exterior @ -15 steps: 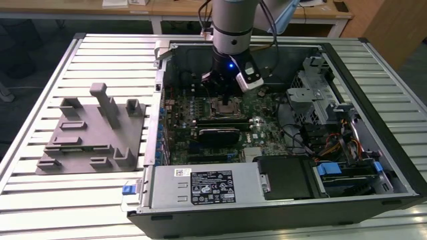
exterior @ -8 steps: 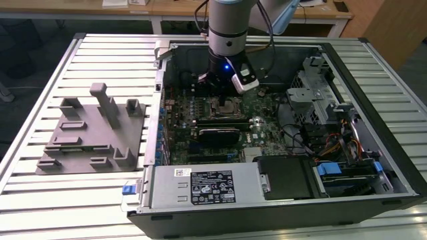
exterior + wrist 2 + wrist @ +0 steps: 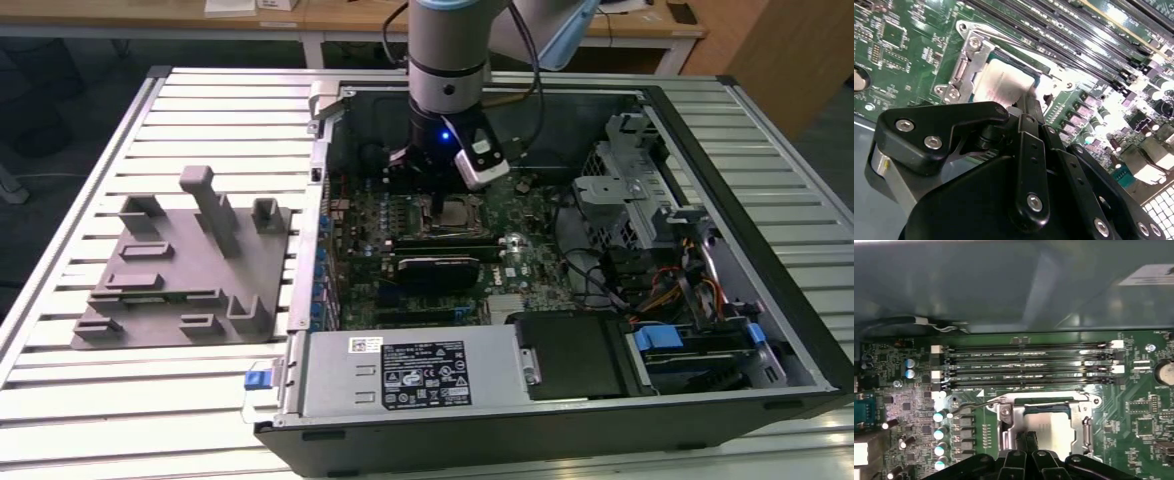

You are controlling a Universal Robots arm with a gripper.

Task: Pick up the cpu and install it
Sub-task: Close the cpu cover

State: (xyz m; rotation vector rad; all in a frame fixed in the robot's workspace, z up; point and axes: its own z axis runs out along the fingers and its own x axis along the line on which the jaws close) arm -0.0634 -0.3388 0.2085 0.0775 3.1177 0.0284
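Plainly closed, the tool (image 3: 1027, 439) hangs over the cpu (image 3: 1054, 432) in its socket (image 3: 1004, 415). The computer case (image 3: 534, 445) lies on a ribbed metal surface (image 3: 147, 420), desks (image 3: 334, 15) behind; its label (image 3: 427, 375) is illegible.

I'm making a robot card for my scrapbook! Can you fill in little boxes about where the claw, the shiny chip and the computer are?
Claw: black robot claw, low over one edge of the chip
Chip: small flat square cpu with shiny silver-grey top, lying inside the square metal socket frame
Board: green circuit board, with long black memory slots beside the socket
Box: open black computer case on a slatted metal table
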